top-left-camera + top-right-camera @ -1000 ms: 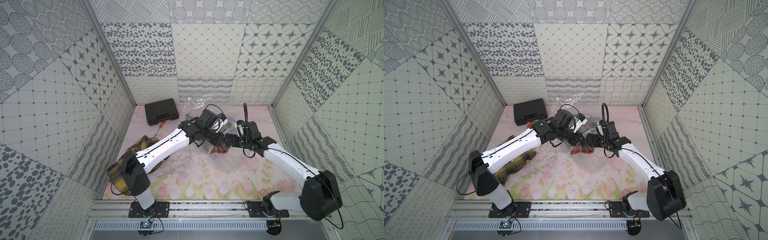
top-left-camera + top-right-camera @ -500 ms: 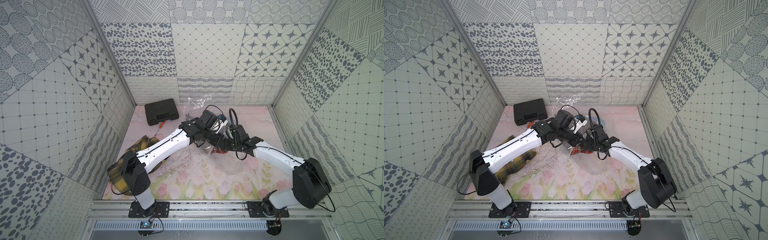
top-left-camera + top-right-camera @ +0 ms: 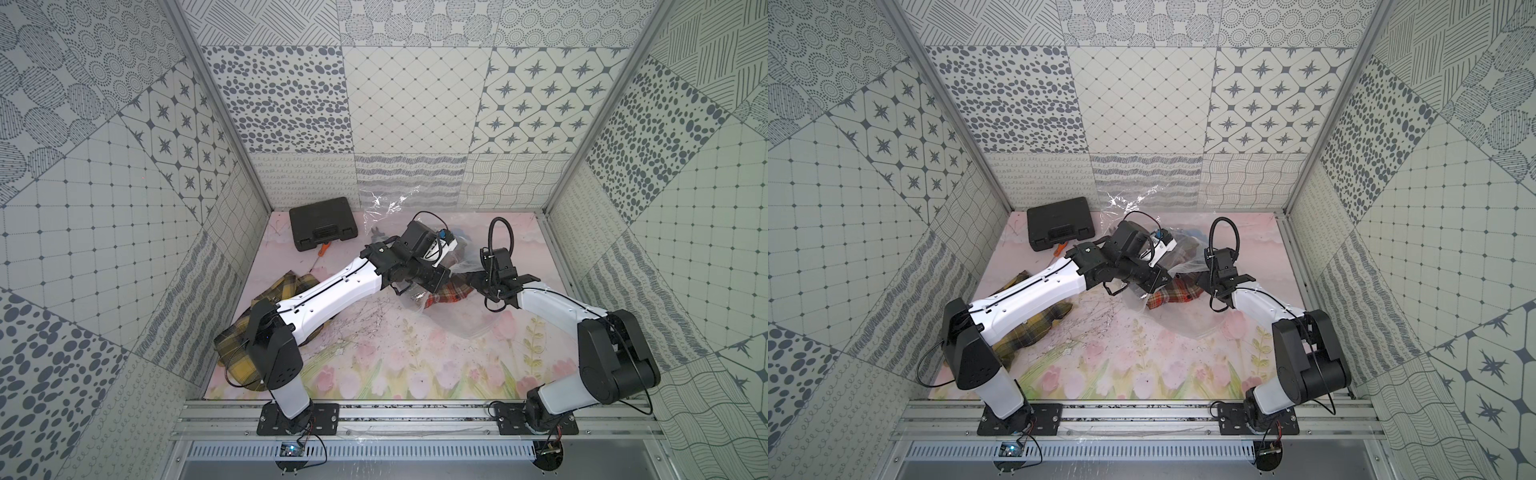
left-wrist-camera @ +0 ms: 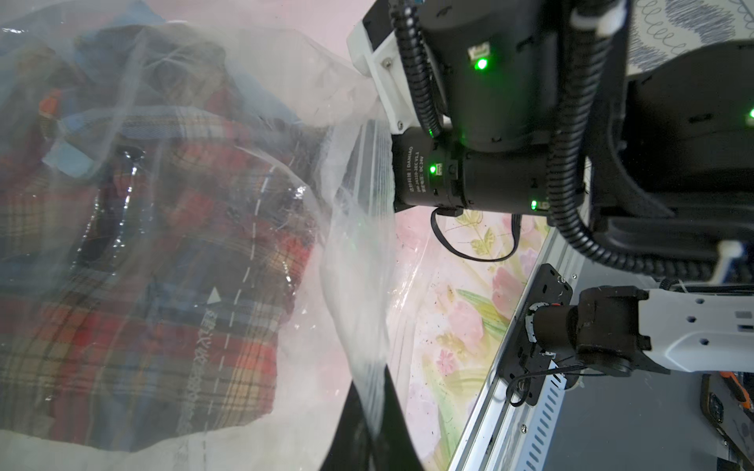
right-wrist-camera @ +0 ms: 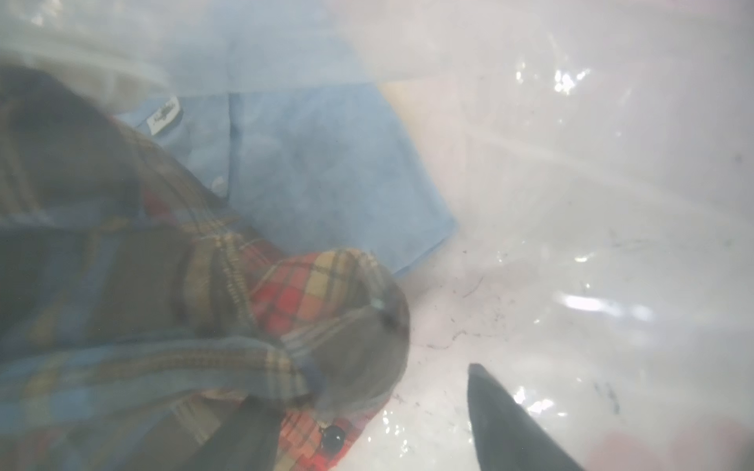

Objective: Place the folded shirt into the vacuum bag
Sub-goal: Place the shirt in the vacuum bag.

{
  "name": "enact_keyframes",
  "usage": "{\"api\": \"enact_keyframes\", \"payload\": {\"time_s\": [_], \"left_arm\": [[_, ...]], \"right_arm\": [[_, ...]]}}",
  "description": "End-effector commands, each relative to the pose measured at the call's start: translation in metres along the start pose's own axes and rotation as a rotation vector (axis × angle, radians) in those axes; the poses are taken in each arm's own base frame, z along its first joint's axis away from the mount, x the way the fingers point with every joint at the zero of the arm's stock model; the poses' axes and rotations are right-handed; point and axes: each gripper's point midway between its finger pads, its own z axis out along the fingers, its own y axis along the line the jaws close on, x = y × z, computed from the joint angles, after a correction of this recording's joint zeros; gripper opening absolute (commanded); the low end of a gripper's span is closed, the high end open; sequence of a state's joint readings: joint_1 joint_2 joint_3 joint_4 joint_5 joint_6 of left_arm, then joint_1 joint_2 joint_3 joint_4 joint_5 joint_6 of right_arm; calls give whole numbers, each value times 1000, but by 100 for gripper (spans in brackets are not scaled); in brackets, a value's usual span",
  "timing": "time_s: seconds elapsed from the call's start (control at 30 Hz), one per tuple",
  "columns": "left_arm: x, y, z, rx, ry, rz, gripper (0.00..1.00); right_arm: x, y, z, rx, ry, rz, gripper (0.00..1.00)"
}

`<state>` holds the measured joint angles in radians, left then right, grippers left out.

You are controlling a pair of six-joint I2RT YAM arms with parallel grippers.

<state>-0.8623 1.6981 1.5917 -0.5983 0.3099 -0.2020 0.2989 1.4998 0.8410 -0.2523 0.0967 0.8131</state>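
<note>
Floral table mat (image 3: pixel 395 374) covered the whole floor. The vacuum bag (image 3: pixel 469 328) lay crumpled on its middle-to-back part, with loose film heaped toward the back wall. The left arm reached across a yellow plaid shirt (image 3: pixel 241 353), a spare by my read, well apart from the bag.

The red plaid shirt (image 3: pixel 446 296), taken as the task's shirt, sat between the two grippers and showed through film in the left wrist view. It looked mostly inside the bag, but I cannot tell whether its near edge was out. A black case (image 3: pixel 323 222) sat at the back, near the bag but not touching it. A blue shirt (image 5: pixel 326 163) lay deeper in the bag, against the plaid one.

The left gripper (image 4: pixel 369 407) was pressed together on a fold of bag film, likely lifting the top layer to keep the mouth gaping. The right gripper (image 5: pixel 375 391) had its jaws spread, the shirt cuff between them and one finger clear of the cloth. It was probably placed to push the shirt deeper.

In the way: the blue shirt filled the far space, and film drooped over the right wrist view. A small orange-handled tool (image 3: pixel 323 248) lay just beside the case, out of play.
</note>
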Motion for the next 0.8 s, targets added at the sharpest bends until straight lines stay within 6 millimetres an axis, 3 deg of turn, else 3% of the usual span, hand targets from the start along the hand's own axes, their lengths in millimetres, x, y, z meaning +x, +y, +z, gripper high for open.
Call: {"api": "enact_keyframes", "payload": {"time_s": [0.0, 0.2, 0.3, 0.43, 0.53, 0.6, 0.67, 0.77], "left_arm": [[-4, -8, -4, 37, -15, 11, 0], [-31, -16, -6, 52, -73, 35, 0], [-44, -17, -7, 42, -93, 48, 0], [-52, -10, -1, 12, -84, 44, 0], [-56, -7, 4, 9, -84, 39, 0], [-60, -8, 7, 12, -89, 41, 0], [-65, -10, 7, 22, -98, 45, 0], [-72, -15, 5, 45, -114, 43, 0]], "right_arm": [[-19, 17, -15, -76, -78, 73, 73], [11, 31, -47, -121, -66, 12, 77], [14, 24, -62, -118, -70, -1, 83], [12, 18, -83, -101, -91, -67, 82], [21, 34, -98, -175, -97, -133, 66], [35, 54, -101, -254, -102, -179, 43], [42, 67, -97, -290, -126, -203, 24], [38, 82, -80, -333, -178, -167, 11]]}}
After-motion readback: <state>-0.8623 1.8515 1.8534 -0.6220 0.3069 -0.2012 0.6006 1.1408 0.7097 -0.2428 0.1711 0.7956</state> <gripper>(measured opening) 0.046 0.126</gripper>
